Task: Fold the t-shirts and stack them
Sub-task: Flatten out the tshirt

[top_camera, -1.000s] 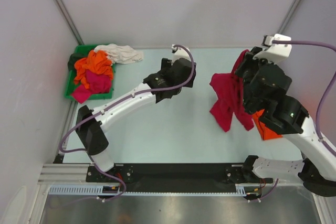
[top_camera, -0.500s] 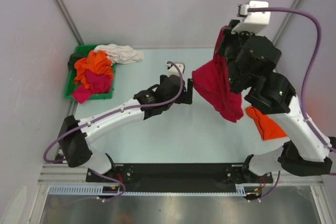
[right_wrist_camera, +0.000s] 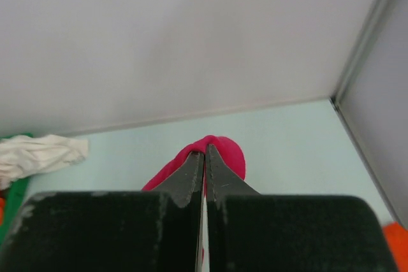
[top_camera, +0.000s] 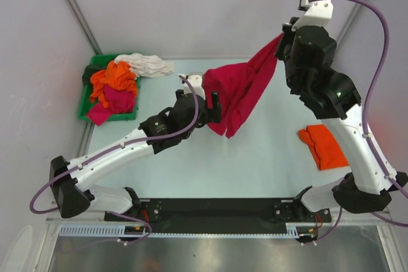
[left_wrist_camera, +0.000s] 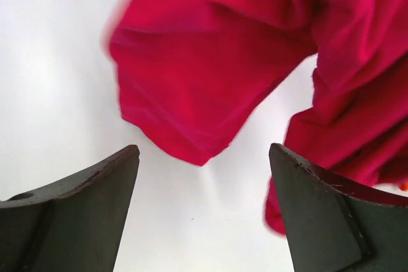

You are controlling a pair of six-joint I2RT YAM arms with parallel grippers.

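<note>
Since a second ago your right arm has swung up and back toward the far corner. It has hauled the red shirt off the right side, so the shirt now hangs in a slanted sheet over the middle of the worktop. Your left arm has drawn back a little as the shirt's low end swung over to it. The right pincer is clenched on a bunched corner of the cloth, held high. The left pincer is released, jaws wide, just short of a drooping lobe of the shirt, with nothing between its fingers yet. The step in hand looks like catching a second corner so you can spread the shirt flat. Keep the right arm high so the cloth hangs free. Bring the left pincer onto the hem at an outer corner rather than into the thick folds to its right, and close only once the edge sits well between the fingers. Then draw the two arms apart before lowering. A folded orange shirt lies at the right, well apart from this. The bin at far left holds the rest, a white shirt spilling over its rim. No brand, label or writing can be read anywhere.
</note>
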